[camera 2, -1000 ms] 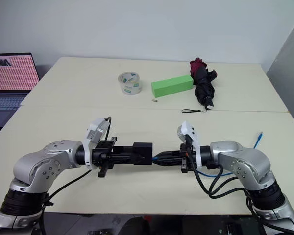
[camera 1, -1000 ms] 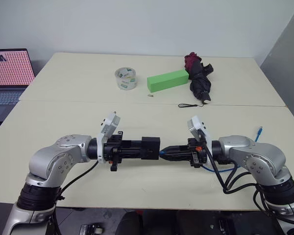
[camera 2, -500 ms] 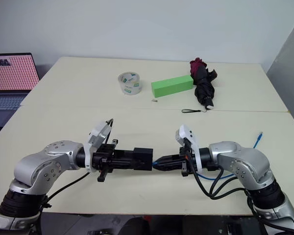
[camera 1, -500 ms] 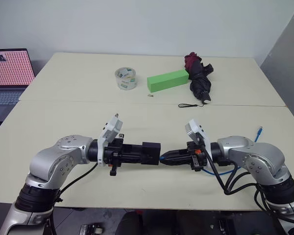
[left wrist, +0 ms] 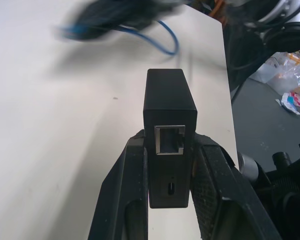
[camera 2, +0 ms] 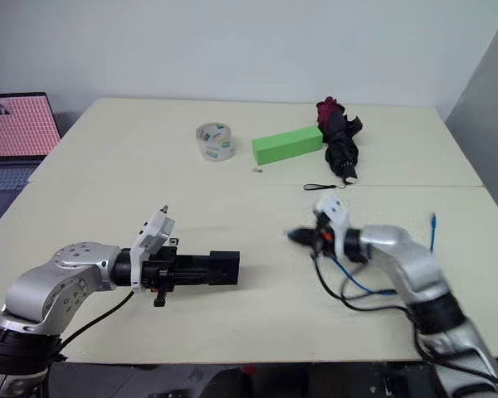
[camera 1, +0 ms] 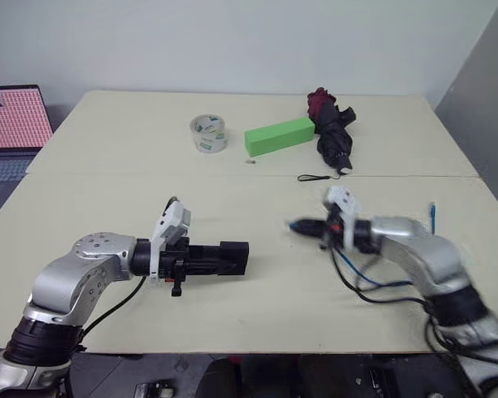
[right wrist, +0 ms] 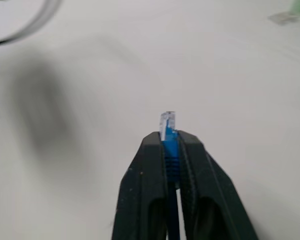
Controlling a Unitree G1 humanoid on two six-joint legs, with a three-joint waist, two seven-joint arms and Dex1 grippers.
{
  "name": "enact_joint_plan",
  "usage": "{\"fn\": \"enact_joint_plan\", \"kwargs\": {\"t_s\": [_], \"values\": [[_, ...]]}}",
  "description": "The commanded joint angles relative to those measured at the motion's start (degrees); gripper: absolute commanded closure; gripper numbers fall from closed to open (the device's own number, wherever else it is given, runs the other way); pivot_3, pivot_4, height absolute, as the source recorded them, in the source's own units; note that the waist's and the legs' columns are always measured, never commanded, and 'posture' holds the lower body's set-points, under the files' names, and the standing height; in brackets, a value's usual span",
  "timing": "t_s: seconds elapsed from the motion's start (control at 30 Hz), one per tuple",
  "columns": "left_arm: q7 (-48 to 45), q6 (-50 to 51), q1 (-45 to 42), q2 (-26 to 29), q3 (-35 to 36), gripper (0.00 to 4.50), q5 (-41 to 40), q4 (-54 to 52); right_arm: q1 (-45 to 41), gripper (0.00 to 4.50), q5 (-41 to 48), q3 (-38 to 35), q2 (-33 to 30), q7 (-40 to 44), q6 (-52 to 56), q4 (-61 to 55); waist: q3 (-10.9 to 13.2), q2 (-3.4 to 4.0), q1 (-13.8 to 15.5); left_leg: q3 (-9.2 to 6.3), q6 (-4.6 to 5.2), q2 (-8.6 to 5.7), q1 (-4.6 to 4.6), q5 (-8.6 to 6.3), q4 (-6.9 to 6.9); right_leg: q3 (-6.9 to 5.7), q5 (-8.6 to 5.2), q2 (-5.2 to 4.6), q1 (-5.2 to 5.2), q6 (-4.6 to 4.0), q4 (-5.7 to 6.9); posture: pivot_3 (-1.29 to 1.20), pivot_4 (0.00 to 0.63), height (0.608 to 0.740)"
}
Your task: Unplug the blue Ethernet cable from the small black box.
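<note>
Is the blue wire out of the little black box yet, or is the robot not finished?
Done: the blue Ethernet cable is out. The small black box shows an empty socket, with bare table between box and plug. In hand: the left gripper is shut on the box, the right gripper is shut on the cable's clear plug. Left: probably just setting both down.

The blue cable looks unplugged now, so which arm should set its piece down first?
Probably the right: its end effector pinches only the blue cable plug, above bare table. The left end effector grips the black box.
</note>
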Motion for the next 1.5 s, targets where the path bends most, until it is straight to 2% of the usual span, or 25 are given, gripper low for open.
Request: {"fn": "enact_joint_plan", "kwargs": {"t_s": [0.03, 0.07, 0.13, 0.27, 0.4, 0.53, 0.63, 0.77, 0.97, 1.13, 1.2, 1.23, 1.4, 1.5], "values": [[0.8, -1.7, 0.0, -0.2, -0.1, 3.72, 1.2, -1.3, -6.3, 4.47, -8.6, -1.5, 3.2, -9.4, -11.8, 17.1, 0.0, -0.01, 0.2, -0.02, 0.00, 0.00, -0.06, 0.00, -0.02, -0.04, 0.00, 0.00, -0.04, 0.00, -0.02, 0.00, 0.150, 0.740], [1.0, -2.3, 0.1, -0.3, -0.3, 3.72, 1.9, -1.3, -7.8, 4.47, -9.9, -1.8, 3.9, -10.4, -14.1, 21.1, 0.0, -0.01, 0.3, -0.02, -0.01, 0.00, -0.11, 0.00, -0.03, -0.04, 0.00, -0.01, -0.10, 0.00, -0.03, 0.00, 0.150, 0.740], [2.0, -3.2, 0.0, -0.9, -0.3, 3.72, 3.0, -0.7, -10.2, 3.77, -10.8, -3.2, 5.1, -11.7, -17.1, 26.7, 0.0, -0.01, 0.3, 0.02, -0.01, -0.02, -0.16, 0.00, -0.05, -0.03, 0.00, -0.06, -0.13, 0.00, -0.07, 0.00, 0.150, 0.740], [5.5, -6.1, -0.6, -3.1, 0.2, 3.72, 6.0, 1.5, -11.0, 2.91, -10.5, -5.2, 5.4, -9.5, -19.4, 28.2, 0.0, 0.00, 0.0, 0.13, -0.01, -0.01, -0.18, 0.00, -0.05, 0.02, 0.00, -0.09, -0.14, 0.00, -0.11, 0.00, 0.150, 0.740], [8.7, -9.9, 0.4, -4.6, 0.3, 3.72, 9.9, 3.2, -5.7, 1.97, -7.6, -5.0, 0.3, 1.1, -14.1, 14.2, 0.0, 0.04, 0.0, 0.10, -0.01, 0.02, -0.15, 0.00, -0.03, 0.01, 0.00, -0.06, -0.15, 0.00, 0.01, 0.00, 0.150, 0.740], [17.1, -16.8, -0.9, -8.9, 1.8, 3.72, 15.7, 9.0, 0.1, 0.96, 0.2, -6.4, -5.8, 13.0, -5.8, -3.4, 0.0, 0.03, 0.6, 0.10, 0.01, 0.02, -0.17, -0.01, -0.02, 0.00, 0.00, -0.07, -0.14, 0.00, -0.04, 0.00, 0.150, 0.740], [23.2, -23.8, -2.2, -11.1, 2.0, 3.72, 21.6, 14.4, 3.5, 0.93, 5.4, -6.5, -8.6, 18.1, -1.1, -14.0, 0.0, 0.03, 0.6, 0.09, 0.02, 0.03, -0.16, -0.01, -0.01, 0.00, 0.00, -0.07, -0.14, 0.00, -0.03, 0.00, 0.150, 0.740], [33.0, -35.1, -4.7, -15.9, 5.3, 3.72, 25.8, 23.8, 6.2, 0.93, 9.3, -5.0, -8.4, 18.3, 4.8, -25.1, 0.0, 0.03, 0.8, 0.07, 0.03, 0.04, -0.15, -0.02, -0.01, -0.02, 0.00, -0.06, -0.13, 0.00, -0.01, 0.00, 0.150, 0.740], [38.7, -44.2, -7.5, -20.6, 7.0, 3.72, 27.8, 35.4, 5.4, 0.93, 8.9, -3.6, -6.1, 16.2, 7.6, -27.4, 0.0, -0.06, 0.8, 0.07, 0.02, -0.02, -0.16, -0.01, 0.02, -0.03, 0.00, -0.11, -0.12, 0.00, -0.02, 0.00, 0.150, 0.740], [40.1, -45.4, -9.5, -23.4, 8.2, 3.72, 26.9, 43.1, 5.1, 0.93, 7.4, -2.6, -6.0, 15.2, 8.4, -27.5, 0.0, -0.08, 0.8, 0.06, 0.01, -0.03, -0.15, -0.01, 0.06, -0.06, 0.00, -0.13, -0.12, 0.00, 0.01, 0.00, 0.150, 0.740], [40.1, -44.9, -9.2, -23.7, 8.7, 3.02, 26.4, 43.9, 5.2, 0.93, 7.4, -2.5, -6.0, 14.9, 8.8, -27.8, -0.1, -0.08, 0.8, 0.07, 0.01, -0.03, -0.12, -0.01, 0.07, -0.04, 0.00, -0.13, -0.09, 0.00, 0.03, 0.00, 0.150, 0.740], [39.9, -44.5, -8.7, -23.8, 8.9, 2.93, 26.0, 43.7, 5.3, 0.93, 7.4, -2.5, -6.1, 14.7, 9.0, -28.2, -0.1, -0.08, 0.8, 0.07, 0.01, -0.03, -0.12, -0.01, 0.07, -0.04, 0.00, -0.13, -0.09, 0.00, 0.02, 0.00, 0.150, 0.740], [38.7, -42.3, -5.4, -23.3, 9.3, 1.77, 25.0, 40.2, 5.7, 0.93, 7.4, -2.6, -6.2, 13.7, 10.2, -29.3, -0.1, -0.07, 0.7, 0.05, 0.01, -0.01, -0.12, -0.01, 0.04, -0.07, 0.00, -0.12, -0.11, 0.00, 0.03, 0.00, 0.150, 0.740], [39.0, -39.4, -2.2, -21.4, 9.4, 1.23, 25.6, 35.0, 6.1, 0.93, 7.5, -2.9, -5.8, 12.8, 10.6, -30.1, -0.1, -0.07, 0.6, 0.06, 0.01, 0.01, -0.11, -0.01, 0.03, -0.07, 0.00, -0.12, -0.11, 0.00, 0.03, 0.00, 0.150, 0.740]]}}
